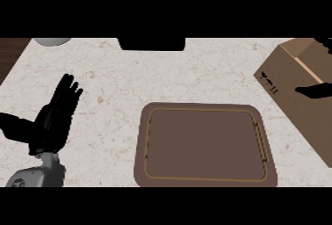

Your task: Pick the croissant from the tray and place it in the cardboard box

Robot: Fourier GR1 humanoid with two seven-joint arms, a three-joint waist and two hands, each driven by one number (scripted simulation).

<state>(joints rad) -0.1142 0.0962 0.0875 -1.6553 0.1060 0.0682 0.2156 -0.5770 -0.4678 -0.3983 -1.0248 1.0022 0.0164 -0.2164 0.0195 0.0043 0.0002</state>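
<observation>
The tray [205,144] is seen bare; no croissant is visible on it or elsewhere. The right hand [314,91] is glimpsed as dark fingers over the cardboard box [295,83] at the right edge; whether anything is held cannot be told. If the croissant is released off the opening, it may be dropped onto the counter [110,70]. The left hand [55,116] is rested open, fingers straight. Only small black handling marks are seen on the box; no readable writing.

We saw a matt brown tray [205,145], a speckled stone-look counter [130,79], a plain cardboard box [299,88] at upper right.
</observation>
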